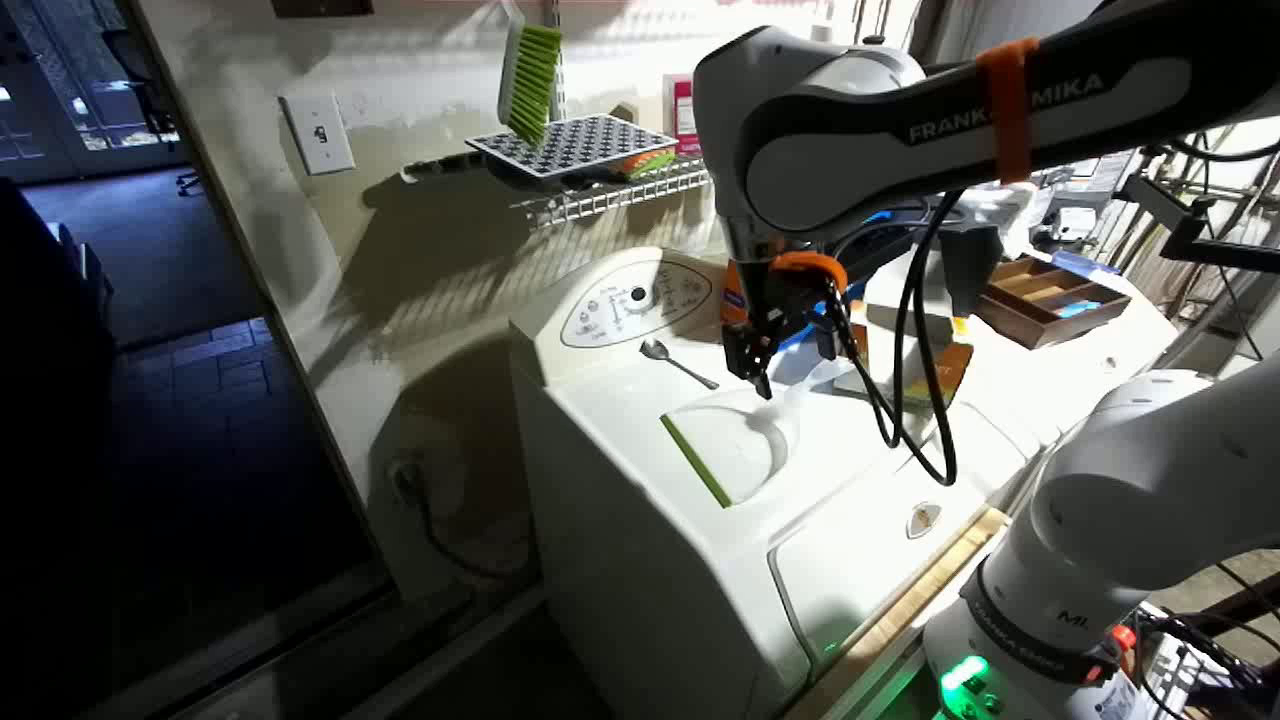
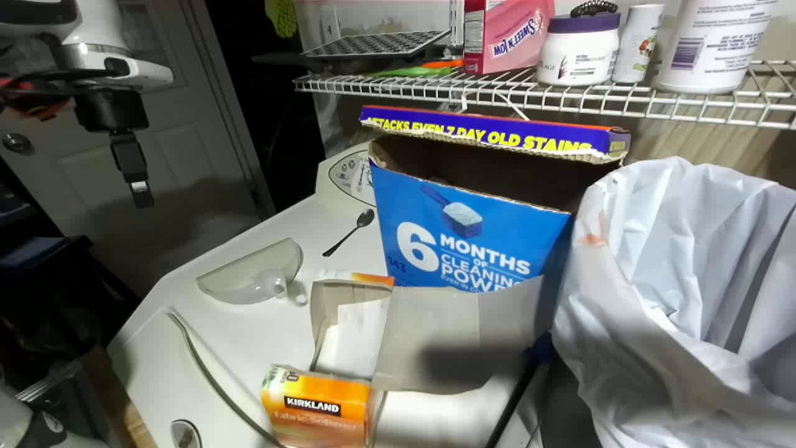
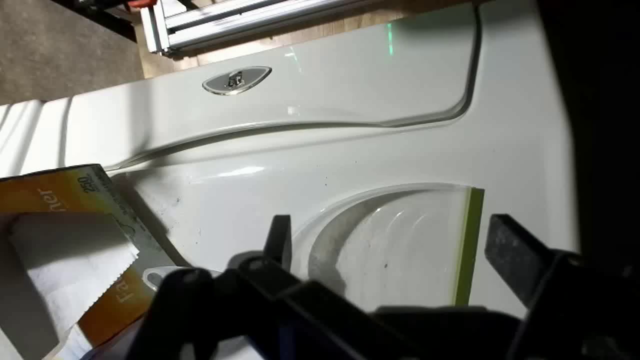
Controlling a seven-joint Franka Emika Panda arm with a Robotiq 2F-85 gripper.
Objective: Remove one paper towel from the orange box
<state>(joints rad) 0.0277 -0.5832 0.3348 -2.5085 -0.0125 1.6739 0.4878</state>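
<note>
Jaws are spread wide, near their full reach by the look of it, and they've got hold of nothing. Through the gap in the wrist view there's just the clear dustpan lying on the white table below, and the jaws look well apart from both.

What the next move hinges on: the orange Kirkland box, which I take to be the one meant, isn't under the jaws at all. It sits on the table off to one side, just beside the dustpan's handle end, and the wrist view has it at the left edge, out beyond the jaw on that side. So imo it's mostly a sideways shift, then down into the torn-open top. Only one arm, so no debate over which is nearer. Can't call the box's long axis: a raised grey flap hides part and the wrist view crops the rest. There's a pale jagged-edged piece in there, sheet or cardboard, can't tell.

The tall carton stands upright behind it, top gaping, big blue face, with an orange panel showing in an exterior view. If that's the target, it's off the same way, roughly.
</note>
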